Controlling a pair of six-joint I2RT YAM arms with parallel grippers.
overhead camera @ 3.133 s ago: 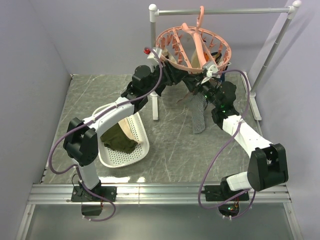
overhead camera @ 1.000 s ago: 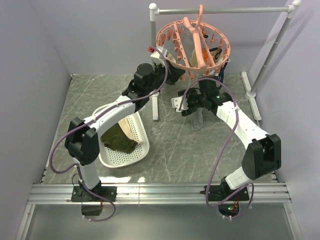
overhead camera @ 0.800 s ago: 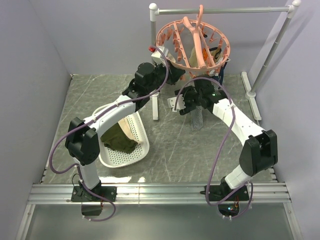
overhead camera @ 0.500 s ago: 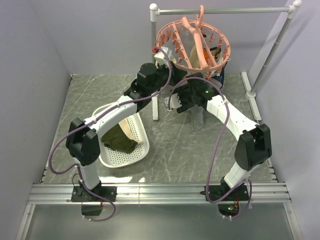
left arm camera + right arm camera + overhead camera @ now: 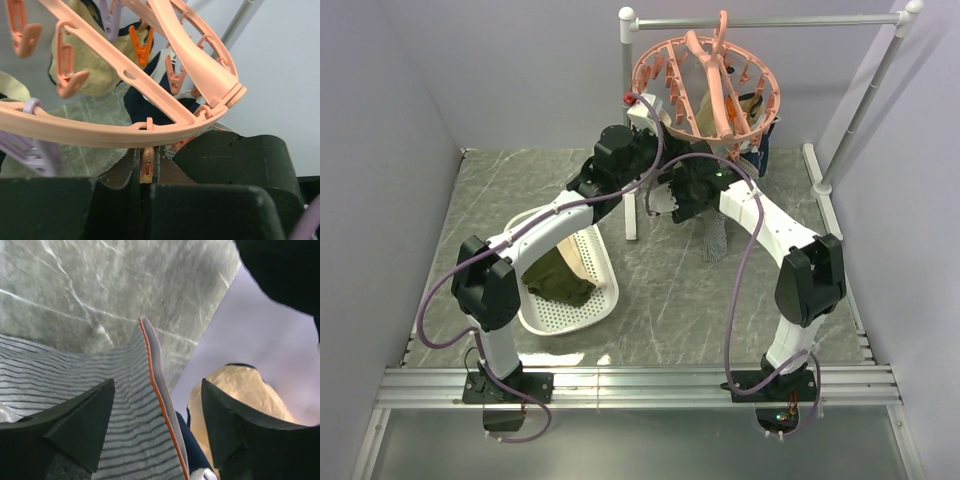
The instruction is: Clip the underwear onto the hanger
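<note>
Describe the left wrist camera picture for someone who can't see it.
The left gripper pinches one small clip peg hanging under the pink ring hanger. A beige garment and a navy garment hang behind.

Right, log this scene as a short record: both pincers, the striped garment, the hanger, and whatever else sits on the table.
left pincer: shut on a small pink clip peg under the ring of the round salmon-pink plastic hanger
right pincer: open, fingers either side of the orange-edged waistband
garment: grey-and-white striped boxer shorts, hanging below the ring; no peg seen holding them
hanger support: hooked over the grey metal rail
elsewhere: white perforated plastic basket holding an olive-green garment, left side of the marbled grey table
</note>
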